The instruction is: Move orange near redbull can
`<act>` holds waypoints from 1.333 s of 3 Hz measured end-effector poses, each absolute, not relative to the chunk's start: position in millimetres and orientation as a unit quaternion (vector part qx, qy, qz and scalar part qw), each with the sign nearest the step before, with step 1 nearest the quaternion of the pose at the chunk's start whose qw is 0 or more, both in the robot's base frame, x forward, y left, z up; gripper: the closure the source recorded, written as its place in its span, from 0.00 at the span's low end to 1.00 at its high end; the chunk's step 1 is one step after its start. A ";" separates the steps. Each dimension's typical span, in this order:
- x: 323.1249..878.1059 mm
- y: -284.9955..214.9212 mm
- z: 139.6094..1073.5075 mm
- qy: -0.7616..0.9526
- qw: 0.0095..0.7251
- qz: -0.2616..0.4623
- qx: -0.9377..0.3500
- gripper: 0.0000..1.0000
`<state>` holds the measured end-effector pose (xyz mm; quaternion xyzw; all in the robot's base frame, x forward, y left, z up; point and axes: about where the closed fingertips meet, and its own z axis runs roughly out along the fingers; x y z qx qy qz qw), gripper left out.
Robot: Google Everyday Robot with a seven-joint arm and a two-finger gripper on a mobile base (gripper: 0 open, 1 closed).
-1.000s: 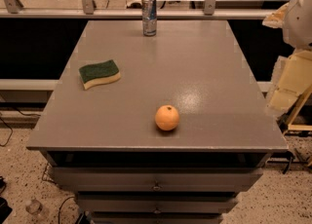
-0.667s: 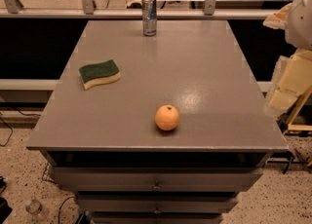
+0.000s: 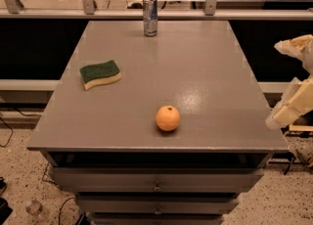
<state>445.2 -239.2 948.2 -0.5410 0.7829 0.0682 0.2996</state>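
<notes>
The orange (image 3: 167, 118) lay untouched, well apart from the can (image 3: 150, 16), since the gripper (image 3: 292, 107) hung right of the table (image 3: 195, 62), wide open.

Grn/yel sponge (image 3: 100, 74) on gray tbl (image 3: 195, 62), L side

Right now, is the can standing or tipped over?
Upright: the redbull can stands on its base, top up. The gripper hangs right of the table.
</notes>
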 end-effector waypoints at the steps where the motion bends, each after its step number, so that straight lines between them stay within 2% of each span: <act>1: 447.8 -227.0 932.8 0.765 0.361 0.143 -0.515 0.00; 3: 445.3 -172.5 940.2 0.714 0.462 0.271 -0.450 0.00; 4: 445.2 -171.8 940.4 0.714 0.462 0.271 -0.451 0.00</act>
